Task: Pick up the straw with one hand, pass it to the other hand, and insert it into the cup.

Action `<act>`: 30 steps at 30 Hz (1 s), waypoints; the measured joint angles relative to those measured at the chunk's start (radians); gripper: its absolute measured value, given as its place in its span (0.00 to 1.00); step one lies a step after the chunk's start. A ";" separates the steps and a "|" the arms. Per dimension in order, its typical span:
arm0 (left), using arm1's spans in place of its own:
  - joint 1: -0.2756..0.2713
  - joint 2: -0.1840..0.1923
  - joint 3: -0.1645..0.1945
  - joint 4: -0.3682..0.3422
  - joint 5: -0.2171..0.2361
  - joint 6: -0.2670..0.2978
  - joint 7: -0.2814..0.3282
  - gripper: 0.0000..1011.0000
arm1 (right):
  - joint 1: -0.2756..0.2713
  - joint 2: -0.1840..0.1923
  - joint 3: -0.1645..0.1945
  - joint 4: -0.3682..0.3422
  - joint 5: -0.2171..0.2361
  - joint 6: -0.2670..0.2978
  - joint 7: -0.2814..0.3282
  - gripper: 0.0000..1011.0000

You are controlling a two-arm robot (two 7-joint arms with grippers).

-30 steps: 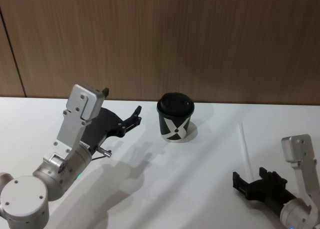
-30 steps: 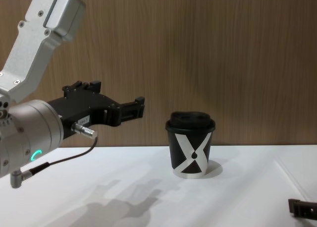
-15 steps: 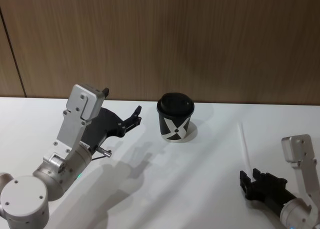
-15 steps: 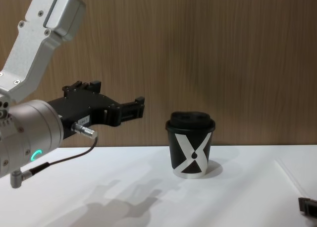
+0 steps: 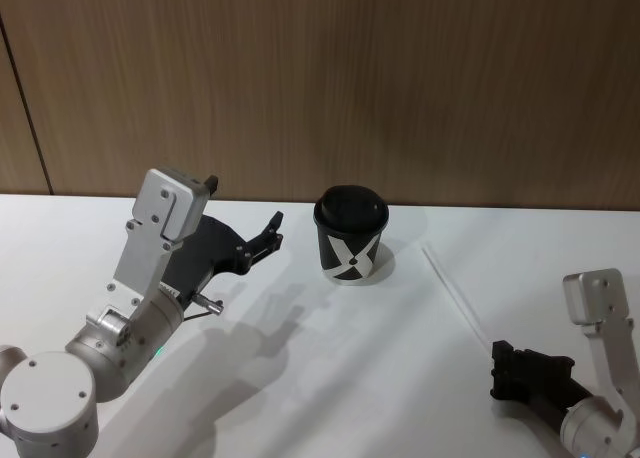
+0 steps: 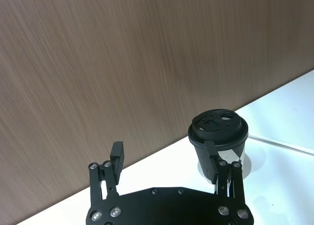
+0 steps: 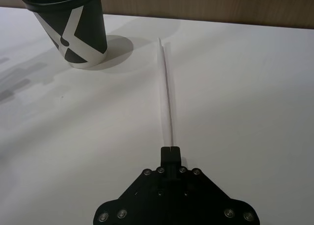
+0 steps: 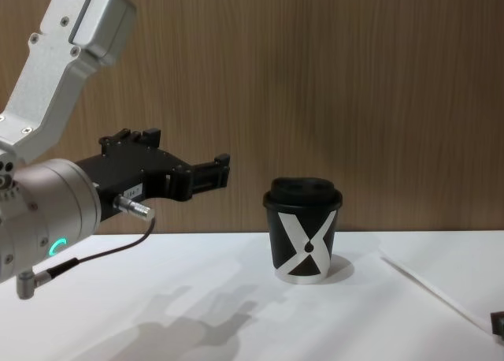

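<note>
The right gripper (image 7: 171, 149) pinches the straw (image 7: 166, 87) by one end. It runs straight ahead from the fingertips, its tip near the cup (image 7: 68, 31), with open table (image 7: 255, 87) on both sides. Beyond the cup, the left gripper (image 6: 163, 154) hovers spread wide.

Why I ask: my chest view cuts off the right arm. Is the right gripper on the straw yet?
Observer: Yes. In the right wrist view, the right gripper is shut on the near end of the straw.
Operator: Is there an opening in the lid for it?
Observer: Seen from above in the left wrist view, the cup has a small round hole in its lid's top.
Operator: Is the left gripper ready to receive?
Observer: The left gripper is open, with its fingers wide apart.
</note>
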 joint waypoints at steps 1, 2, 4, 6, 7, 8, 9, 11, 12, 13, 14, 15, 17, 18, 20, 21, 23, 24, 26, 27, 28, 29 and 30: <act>0.000 0.000 0.000 0.000 0.000 0.000 0.000 0.99 | 0.000 0.000 0.000 0.000 0.000 0.000 0.000 0.00; 0.000 0.000 0.000 0.000 0.000 0.000 0.000 0.99 | 0.000 0.000 0.000 0.000 0.000 0.000 0.000 0.00; 0.000 0.000 0.000 0.000 0.000 0.000 0.000 0.99 | 0.000 0.000 0.000 0.000 0.000 0.000 0.000 0.00; 0.000 0.000 0.000 0.000 0.000 0.000 0.000 0.99 | 0.000 0.000 0.000 0.000 0.000 0.000 0.000 0.00; 0.000 0.000 0.000 0.000 0.000 0.000 0.000 0.99 | 0.000 0.000 0.000 0.000 0.000 0.000 0.000 0.00; 0.000 0.000 0.000 0.000 0.000 0.000 0.000 0.99 | 0.000 0.000 0.000 0.000 0.000 0.000 0.000 0.00; 0.000 0.000 0.000 0.000 0.000 0.000 0.000 0.99 | 0.000 0.000 0.000 0.000 0.000 0.000 0.000 0.00; 0.000 0.000 0.000 0.000 0.000 0.000 0.000 0.99 | 0.000 0.000 0.000 0.000 0.000 0.000 0.000 0.00; 0.000 0.000 0.000 0.000 0.000 0.000 0.000 0.99 | 0.000 0.000 0.000 0.000 0.000 0.000 0.000 0.00; 0.000 0.000 0.000 0.000 0.000 0.000 0.000 0.99 | 0.000 0.000 0.000 0.000 0.000 0.000 0.000 0.00; 0.000 0.000 0.000 0.000 0.000 0.000 0.000 0.99 | 0.000 0.000 0.000 0.000 0.000 0.000 0.000 0.00; 0.000 0.000 0.000 0.000 0.000 0.000 0.000 0.99 | 0.000 0.000 0.000 0.000 0.000 0.000 0.000 0.00; 0.000 0.000 0.000 0.000 0.000 0.000 0.000 0.99 | 0.000 -0.001 0.000 0.000 0.000 -0.002 0.000 0.00; 0.000 0.000 0.000 0.000 0.000 0.000 0.000 0.99 | 0.000 -0.001 0.001 0.001 -0.001 -0.003 0.000 0.00; 0.000 0.000 0.000 0.000 0.000 0.000 0.000 0.99 | -0.001 -0.002 0.002 0.002 -0.005 -0.016 -0.001 0.00; 0.000 0.000 0.000 0.000 0.000 0.000 0.000 0.99 | -0.001 -0.002 0.002 0.002 -0.005 -0.016 -0.001 0.00; 0.000 0.000 0.000 0.000 0.000 0.000 0.000 0.99 | -0.002 -0.002 0.003 0.004 -0.010 -0.032 -0.001 0.00; 0.000 0.000 0.000 0.000 0.000 0.000 0.000 0.99 | -0.002 -0.001 0.003 0.005 -0.012 -0.042 -0.001 0.00; 0.000 0.000 0.000 0.000 0.000 0.000 0.000 0.99 | -0.004 0.001 0.004 0.006 -0.017 -0.056 0.000 0.00; 0.000 0.000 0.000 0.000 0.000 0.000 0.000 0.99 | -0.005 0.004 0.004 0.007 -0.023 -0.075 0.002 0.00; 0.000 0.000 0.000 0.000 0.000 0.000 0.000 0.99 | -0.007 0.006 0.005 0.008 -0.028 -0.089 0.004 0.00; 0.000 0.000 0.000 0.000 0.000 0.000 0.000 0.99 | -0.007 0.006 0.005 0.008 -0.028 -0.089 0.004 0.00; 0.000 0.000 0.000 0.000 0.000 0.000 0.000 0.99 | -0.007 0.008 0.005 0.008 -0.032 -0.101 0.005 0.00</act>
